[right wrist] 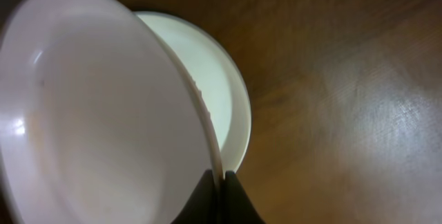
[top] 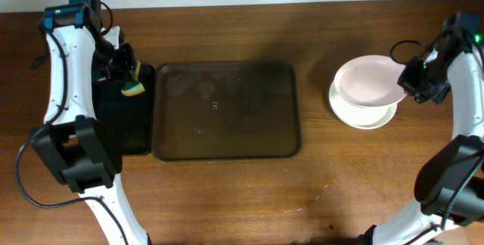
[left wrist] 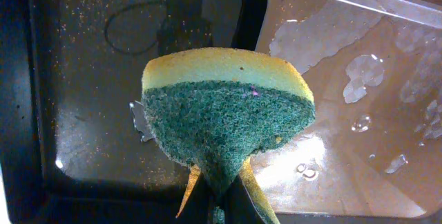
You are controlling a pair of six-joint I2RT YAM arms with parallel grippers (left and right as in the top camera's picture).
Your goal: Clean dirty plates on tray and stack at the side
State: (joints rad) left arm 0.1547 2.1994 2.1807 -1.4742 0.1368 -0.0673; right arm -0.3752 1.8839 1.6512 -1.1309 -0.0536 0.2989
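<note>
The dark brown tray lies mid-table with no plates on it; water patches wet its floor. My right gripper is shut on the rim of a white plate, holding it tilted just above a stack of white plates on the table at the right. In the right wrist view the held plate fills the left and the stack shows behind it. My left gripper is shut on a yellow-and-green sponge over the black tray.
The smaller black tray sits against the left side of the brown tray and is speckled with crumbs and a few drops. A faint wet smear marks the wooden table in front of the brown tray.
</note>
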